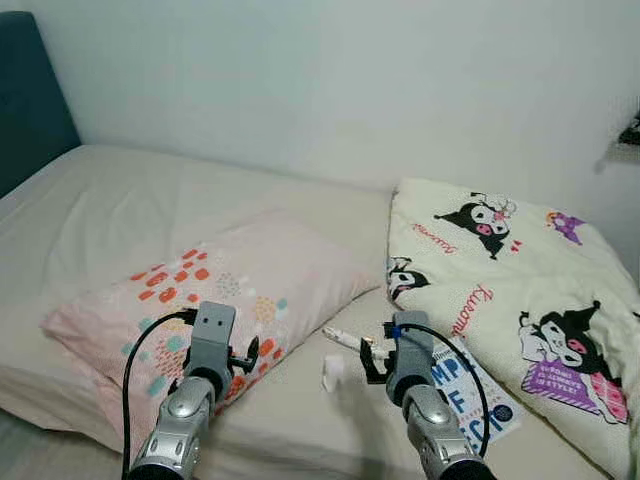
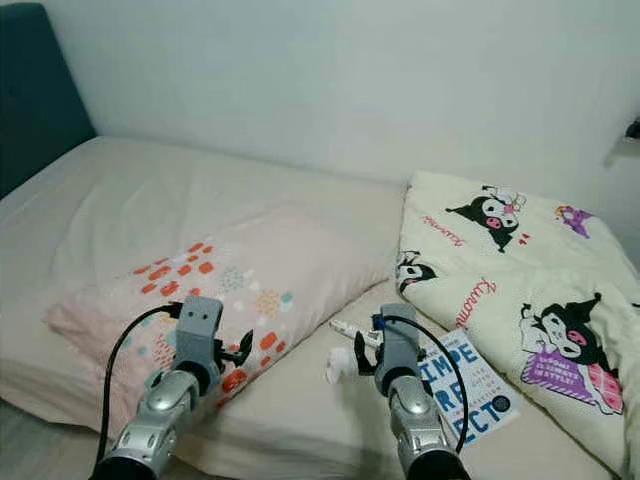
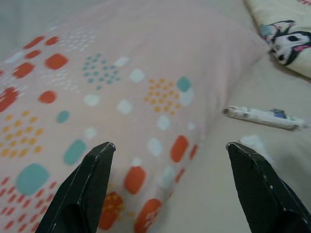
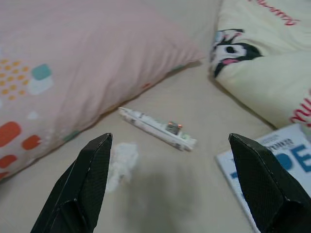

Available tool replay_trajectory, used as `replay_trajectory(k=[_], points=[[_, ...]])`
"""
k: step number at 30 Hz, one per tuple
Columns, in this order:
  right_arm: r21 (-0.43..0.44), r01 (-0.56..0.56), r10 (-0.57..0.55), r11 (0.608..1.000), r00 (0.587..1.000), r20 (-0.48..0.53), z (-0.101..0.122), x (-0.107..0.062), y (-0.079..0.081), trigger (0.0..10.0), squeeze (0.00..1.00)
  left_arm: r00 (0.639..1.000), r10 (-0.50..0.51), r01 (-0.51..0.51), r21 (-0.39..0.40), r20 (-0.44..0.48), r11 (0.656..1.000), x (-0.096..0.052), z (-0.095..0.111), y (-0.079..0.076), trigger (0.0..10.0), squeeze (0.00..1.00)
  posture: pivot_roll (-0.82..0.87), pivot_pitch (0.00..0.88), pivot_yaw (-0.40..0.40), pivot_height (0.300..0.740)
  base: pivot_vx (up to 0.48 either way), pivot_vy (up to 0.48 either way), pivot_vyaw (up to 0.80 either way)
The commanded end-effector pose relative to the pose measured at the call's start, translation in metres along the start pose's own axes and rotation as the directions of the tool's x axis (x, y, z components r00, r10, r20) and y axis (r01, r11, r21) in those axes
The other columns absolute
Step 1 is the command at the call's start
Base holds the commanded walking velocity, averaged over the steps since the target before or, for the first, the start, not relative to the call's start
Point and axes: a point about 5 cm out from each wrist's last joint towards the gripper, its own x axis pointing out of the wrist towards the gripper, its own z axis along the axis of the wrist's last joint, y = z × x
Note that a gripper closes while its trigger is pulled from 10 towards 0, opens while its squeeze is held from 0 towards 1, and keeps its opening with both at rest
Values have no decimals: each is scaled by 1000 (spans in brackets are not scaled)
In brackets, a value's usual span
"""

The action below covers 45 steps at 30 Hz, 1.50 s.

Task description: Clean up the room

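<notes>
On the bed sheet (image 1: 300,400) between the pillow and the quilt lie a crumpled white tissue (image 4: 121,162) and a thin white tube-like packet (image 4: 158,128). A blue-and-white book (image 1: 478,385) rests to their right, partly under my right arm. My right gripper (image 4: 170,184) is open and hovers well above the bed, short of the tissue and the packet. Over the near corner of the pink patterned pillow (image 1: 210,290), my left gripper (image 3: 170,184) is open, with nothing between its fingers. The tissue (image 1: 333,373) sits just left of my right wrist.
A cream quilt with cartoon prints (image 1: 510,290) is bunched on the right of the bed. A dark teal headboard (image 1: 30,100) stands at the far left, and a white wall (image 1: 350,80) runs behind the bed. A dark shelf edge (image 1: 625,140) juts in at the right.
</notes>
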Motion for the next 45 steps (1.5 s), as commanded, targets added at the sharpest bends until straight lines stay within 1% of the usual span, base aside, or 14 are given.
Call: replay_trajectory(k=[1, 4, 5, 12, 22, 25, 32, 45], points=[[4, 10, -10, 1000, 1000, 2, -2, -2, -2, 10000, 0, 1000, -13, 13, -1, -15, 1000, -1, -5, -4, 10000, 0, -19, 18, -85, 732, 0, 0, 0], [28, 25, -24, 999, 1000, -16, -5, -3, -3, 10000, 0, 1000, -11, 11, -6, -21, 1000, -2, -7, -5, 10000, 0, -19, 22, -88, 727, 0, 0, 0], [40, 25, -24, 999, 1000, -19, -6, -3, -3, 10000, 0, 1000, -9, 9, -9, -23, 1000, -3, -8, -5, 10000, 0, -18, 25, -90, 717, 0, 0, 0], [37, 25, -24, 999, 1000, -20, -6, -3, -5, 10000, 0, 1000, 3, -3, -8, -26, 1000, -3, -8, -3, 10000, 0, -16, 35, -98, 687, 0, 0, 0], [38, 28, -28, 999, 1000, -12, -4, -2, -4, 10000, 0, 999, 19, -20, -29, -33, 999, -4, -10, -1, 10000, 0, -17, 40, -96, 662, 0, 0, 0], [40, 25, -25, 999, 1000, -12, -4, -3, -3, 10000, 0, 999, 23, -24, -31, -37, 999, -4, -11, 0, 10000, 0, -9, 47, -96, 647, 0, 0, 0], [44, 22, -21, 999, 1000, -19, -7, -3, 0, 10000, 0, 999, 16, -17, -23, -42, 1000, -5, -12, 1, 10000, 0, -9, 53, -86, 627, 0, 0, 0], [53, 25, -24, 998, 999, -28, -10, -5, 1, 10000, 0, 999, -11, 11, -10, -40, 1000, -4, -10, -3, 10000, 0, -9, 54, -77, 627, 0, 0, 0]])
